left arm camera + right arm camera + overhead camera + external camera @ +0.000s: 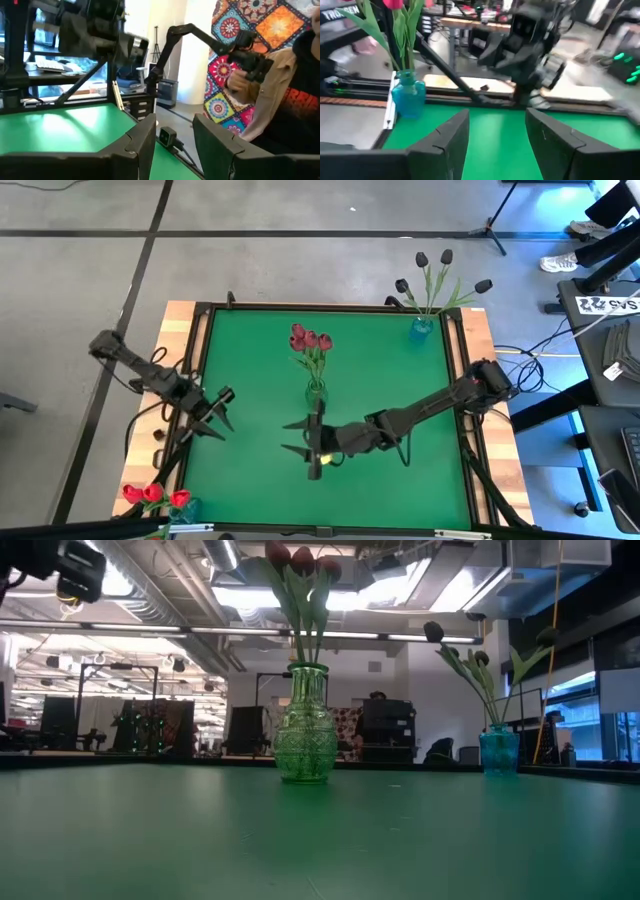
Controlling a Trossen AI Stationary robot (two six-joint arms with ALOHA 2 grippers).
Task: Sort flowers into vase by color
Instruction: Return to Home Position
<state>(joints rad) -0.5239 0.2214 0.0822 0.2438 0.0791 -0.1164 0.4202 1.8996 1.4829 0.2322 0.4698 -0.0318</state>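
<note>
Three vases stand on the green mat. A green glass vase [316, 391] [303, 738] in the middle holds dull pink-red tulips [310, 340]. A blue vase [422, 329] [498, 751] at the far right corner holds black tulips [438, 270]. Another blue vase [186, 509] [408, 97] at the near left corner holds bright red tulips [154, 494]. My right gripper [297, 436] [497, 125] hovers open just near of the green vase, fingers pointing left. My left gripper [214, 430] [172, 130] is open over the mat's left part. Neither holds anything.
A dark raised frame [197, 360] borders the mat, with wooden table strips [172, 340] outside it. The left arm [530, 35] shows in the right wrist view. A person [280, 85] holding a control arm stands beyond the table. Bare mat [400, 380] lies between the vases.
</note>
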